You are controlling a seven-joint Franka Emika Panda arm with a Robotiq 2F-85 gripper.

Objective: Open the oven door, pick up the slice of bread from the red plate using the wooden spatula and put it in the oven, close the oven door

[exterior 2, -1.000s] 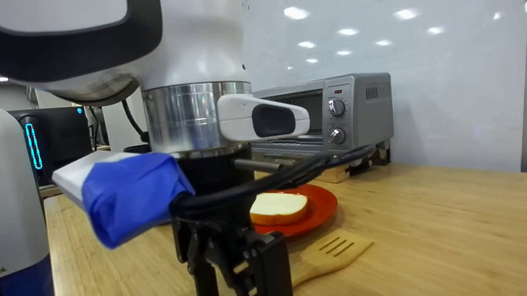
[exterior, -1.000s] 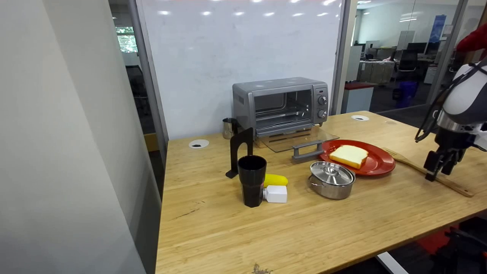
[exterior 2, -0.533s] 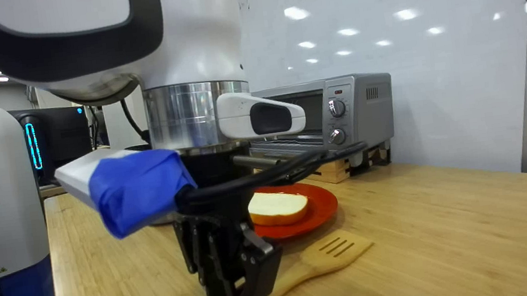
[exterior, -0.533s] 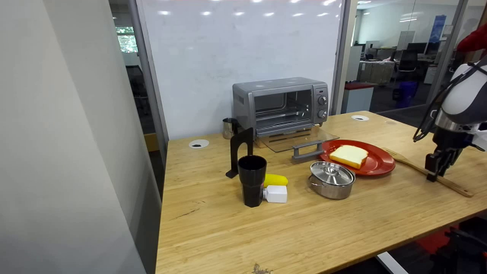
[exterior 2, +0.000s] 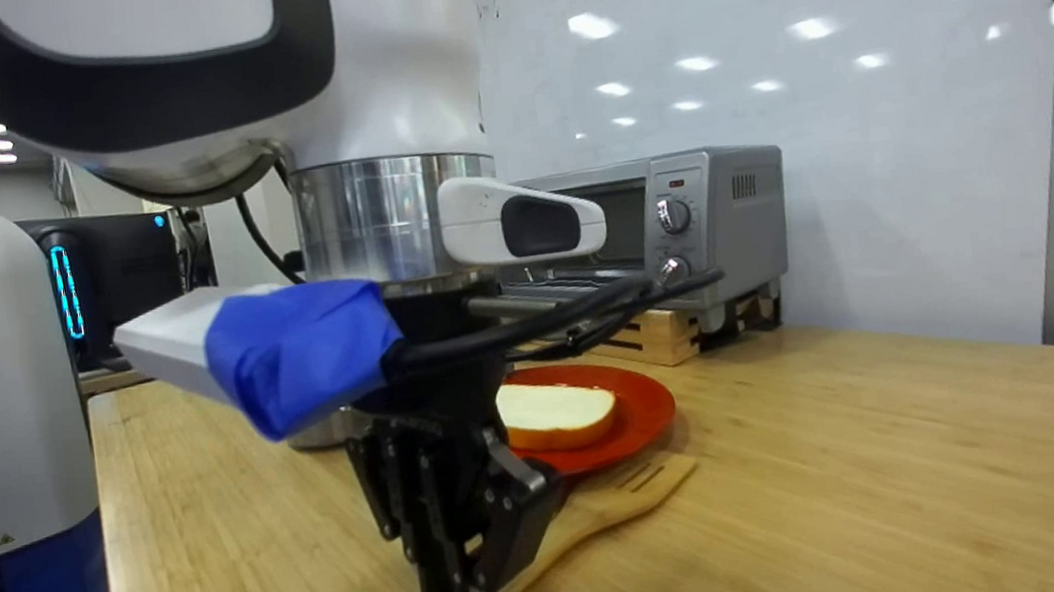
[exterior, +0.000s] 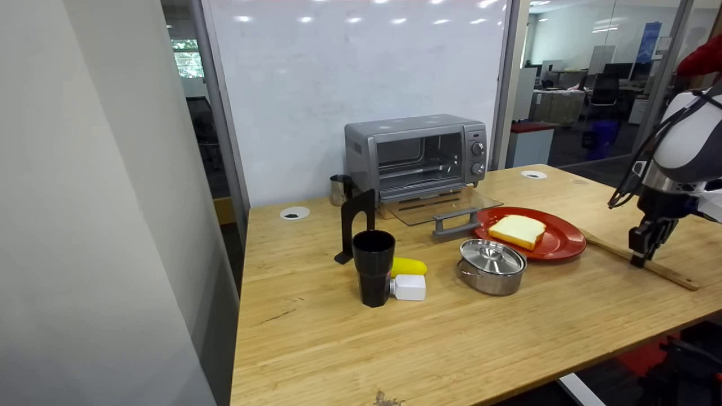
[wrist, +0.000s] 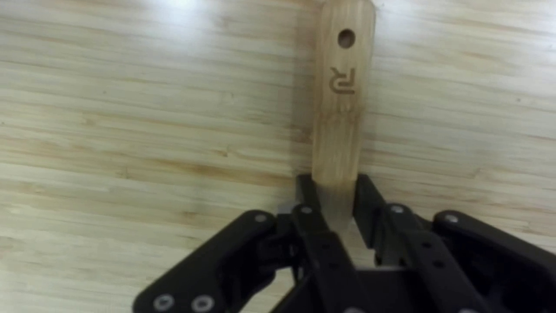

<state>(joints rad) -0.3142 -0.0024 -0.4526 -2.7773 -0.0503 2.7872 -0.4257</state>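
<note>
Black two-finger gripper (wrist: 336, 195): wrist view, lower centre, and it's pinched narrow on the long light-brown wooden spatula (wrist: 339, 117), handle snug between its jaws!
Round bright-red plate (exterior: 566, 238): in an exterior view, right of centre, carrying the squarish pale-yellow slice of bread (exterior: 517, 228).
Boxy silver toaster oven (exterior: 420, 124): that view again, just above the middle, glass door (exterior: 451, 204) lowered.
Slotted spatula head (exterior 2: 651, 489): in an exterior view, lower centre, close by the plate's rim, nearer than a moment ago, and those jaws, wide a second back, have come in!
</note>
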